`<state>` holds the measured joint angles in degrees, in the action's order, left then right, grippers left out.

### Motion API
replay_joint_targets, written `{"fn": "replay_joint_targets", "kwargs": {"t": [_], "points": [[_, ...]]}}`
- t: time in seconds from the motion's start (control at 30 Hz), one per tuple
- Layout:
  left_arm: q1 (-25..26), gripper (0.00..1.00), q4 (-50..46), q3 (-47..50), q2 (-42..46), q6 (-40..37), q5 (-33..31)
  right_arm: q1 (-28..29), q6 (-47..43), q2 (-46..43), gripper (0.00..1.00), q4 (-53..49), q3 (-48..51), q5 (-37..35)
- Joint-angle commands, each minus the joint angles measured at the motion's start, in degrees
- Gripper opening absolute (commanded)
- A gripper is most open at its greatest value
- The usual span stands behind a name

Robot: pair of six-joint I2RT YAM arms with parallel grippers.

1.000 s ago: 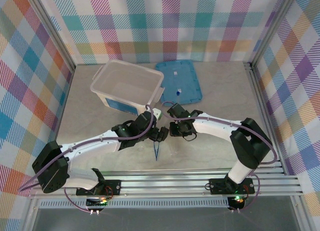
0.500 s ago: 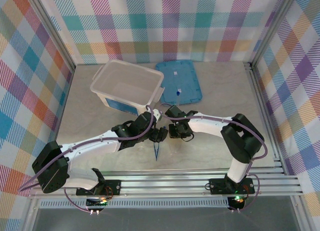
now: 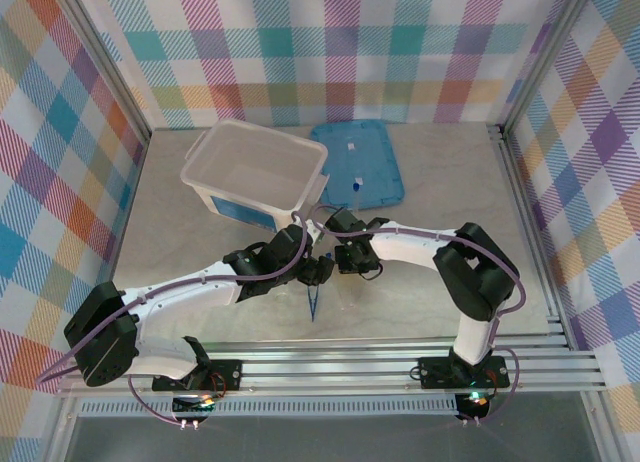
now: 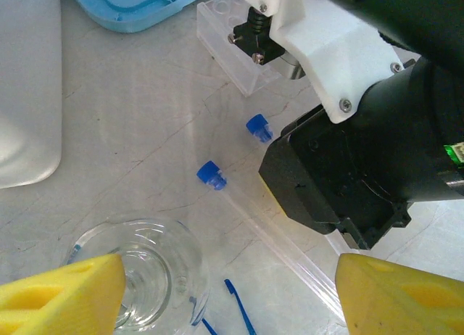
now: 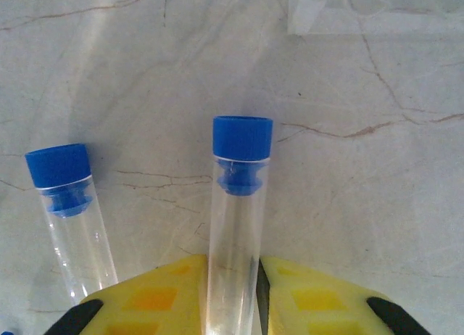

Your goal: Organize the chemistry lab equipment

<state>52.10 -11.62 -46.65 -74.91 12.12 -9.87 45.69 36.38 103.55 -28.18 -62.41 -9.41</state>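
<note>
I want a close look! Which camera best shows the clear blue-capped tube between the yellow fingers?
Right wrist: the thin clear tube with a blue cap stands large mid-frame. Left wrist shows mostly its cap; from the top it's too small.

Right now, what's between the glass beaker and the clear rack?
Two blue-capped tubes lying on the tabletop, between the beaker and the rack. The left wrist view shows it.

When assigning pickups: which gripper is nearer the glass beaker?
Left. The left gripper is just beside the beaker; the right gripper is farther off, closed on a blue-capped tube.
</note>
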Motion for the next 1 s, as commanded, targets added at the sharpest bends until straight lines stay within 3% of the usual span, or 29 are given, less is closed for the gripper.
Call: {"fn": "replay_joint_targets", "kwargs": {"t": [0.0, 0.33, 0.63, 0.83, 0.97], "points": [[0.46, 0.76, 1.73, 0.48, 0.51, -0.63, 0.51, 0.93, -0.9, 2.33, 0.24, -0.56, -0.82, -0.32], [0.53, 0.76, 1.55, 0.74, 1.12, -0.61, -0.86, 1.95, -1.51, 1.38, 0.18, 0.08, -0.63, 0.22], [0.37, 0.76, 2.54, 0.5, 2.11, -0.35, -2.88, 2.03, -0.8, -9.99, 0.19, -2.59, 1.23, 1.03], [0.4, 0.76, 3.97, -1.44, 0.03, 0.61, -0.22, 2.07, 0.16, -19.38, 0.19, -6.03, 3.49, -1.55], [0.46, 0.77, 5.82, -2.99, -0.81, 1.5, 6.1, 1.39, 0.49, -23.21, 0.2, -8.25, 4.06, -6.14]]}}
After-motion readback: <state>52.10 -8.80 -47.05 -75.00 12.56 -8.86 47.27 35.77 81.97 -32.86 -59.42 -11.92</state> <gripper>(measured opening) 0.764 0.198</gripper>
